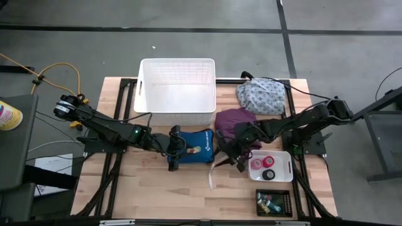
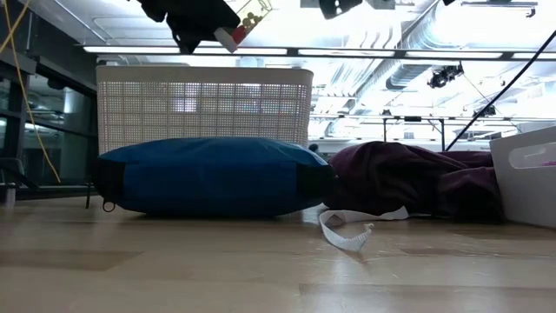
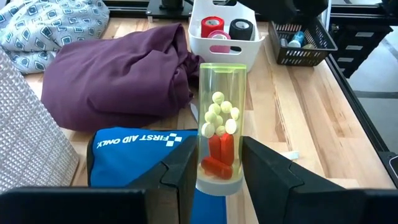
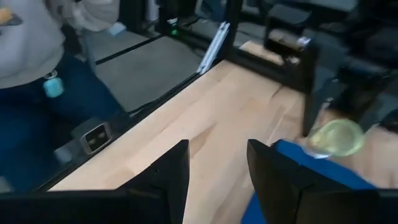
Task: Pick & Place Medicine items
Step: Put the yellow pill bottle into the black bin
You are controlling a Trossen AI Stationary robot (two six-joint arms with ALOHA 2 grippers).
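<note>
My left gripper point(image 3: 217, 158) hangs over the blue first-aid pouch point(image 1: 196, 150) and is shut on a greenish see-through vial point(image 3: 222, 106) that holds pale round pills and red capsules. The low view shows the vial point(image 2: 248, 19) high above the pouch point(image 2: 208, 178). My right gripper point(image 4: 217, 155) is open and empty, beside the purple cloth point(image 1: 233, 120) and next to the white tray point(image 1: 289, 164). Pink point(image 1: 257, 164), red point(image 1: 271, 160) and black point(image 1: 269, 174) rolls lie in the tray. Small bottles sit in a black basket point(image 1: 274, 202). My left gripper pinches the vial near its white cap end point(image 3: 216, 183) between the two fingers point(image 3: 185, 168). The clear body sticks out forward past the fingertips, along the fingers. The vial is lifted clear of the pouch, tilted with its far end up in the low view.
A white laundry basket point(image 1: 177, 88) stands at the far edge behind the pouch. A floral bundle point(image 1: 260, 95) lies far right. A white strap point(image 2: 347, 233) curls on the wood near the purple cloth point(image 2: 408, 178). A person point(image 4: 37, 74) stands beyond the table's edge.
</note>
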